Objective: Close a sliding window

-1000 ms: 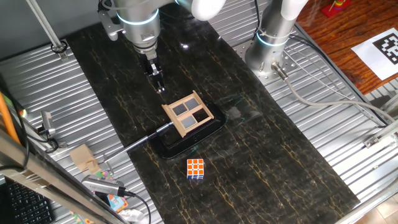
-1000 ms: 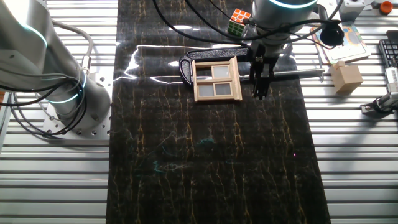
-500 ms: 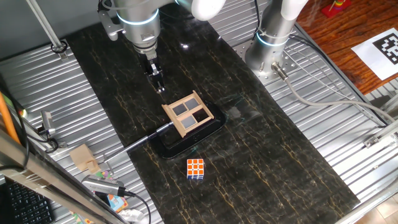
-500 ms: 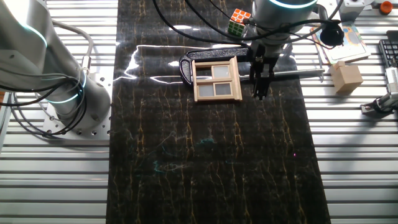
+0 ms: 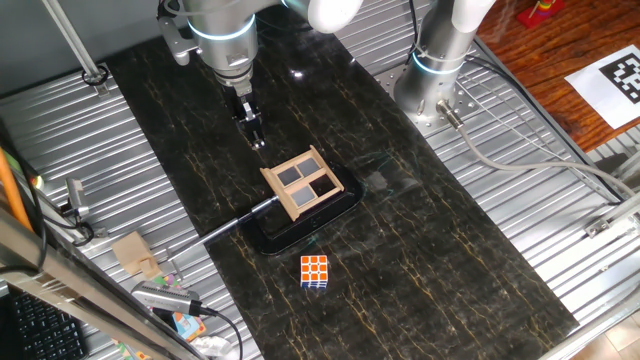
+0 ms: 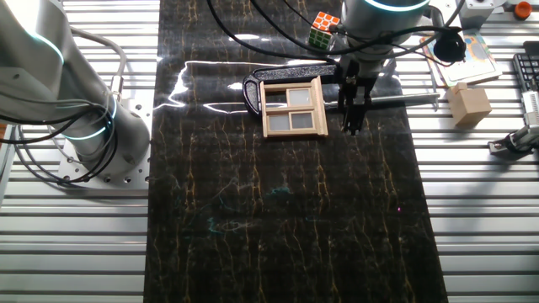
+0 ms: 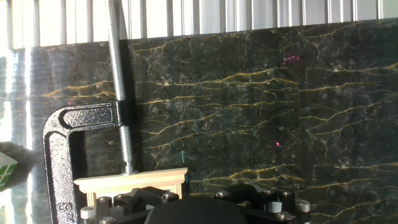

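- The gripper (image 5: 257, 138) is being held pointing straight down from the silver arm (image 5: 222, 40), just beyond the far-left corner of the sliding window (image 5: 303, 182), with nothing seen between its fingers.
- In the other fixed view the gripper (image 6: 353, 124) is being shown just beside the window's frame (image 6: 294, 108); contact cannot be told, and the dark fingers look close together, though how far the jaws are parted cannot be told.
- The window is being kept in a black C-clamp, near the middle of the dark marbled mat (image 5: 450, 250).
- A black C-clamp (image 7: 62, 155) is being seen in the hand view, its threaded screw (image 7: 121, 87) pressed down on the light-wood frame (image 7: 134, 182).
- The mat is being flanked by ribbed metal tabletop (image 5: 60, 140) on both sides.
- A puzzle cube (image 5: 315, 270) is being left nearer than the clamp, apart from it.
- Bare mat is being left open to the right of the window.
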Motion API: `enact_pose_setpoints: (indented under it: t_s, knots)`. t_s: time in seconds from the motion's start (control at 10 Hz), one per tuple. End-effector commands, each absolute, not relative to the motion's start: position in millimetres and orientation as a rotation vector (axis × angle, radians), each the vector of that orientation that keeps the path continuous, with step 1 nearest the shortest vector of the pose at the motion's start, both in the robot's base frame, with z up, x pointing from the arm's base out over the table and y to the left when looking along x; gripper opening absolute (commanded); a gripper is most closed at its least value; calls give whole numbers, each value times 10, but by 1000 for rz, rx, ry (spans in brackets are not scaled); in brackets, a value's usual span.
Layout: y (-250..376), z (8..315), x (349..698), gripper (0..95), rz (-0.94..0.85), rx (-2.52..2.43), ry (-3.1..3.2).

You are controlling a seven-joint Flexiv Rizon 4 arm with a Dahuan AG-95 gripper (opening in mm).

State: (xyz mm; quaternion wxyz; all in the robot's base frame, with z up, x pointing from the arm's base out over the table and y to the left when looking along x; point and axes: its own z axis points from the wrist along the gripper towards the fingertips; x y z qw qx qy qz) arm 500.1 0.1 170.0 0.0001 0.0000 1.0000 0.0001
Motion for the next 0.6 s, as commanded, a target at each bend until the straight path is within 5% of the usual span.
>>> enact_pose_setpoints:
  t_s: [0.1,0.6]
  knots:
    - [0,1699,5000,0,41,-110,3115]
    - [-3,1694,5001,0,-5,-158,3127]
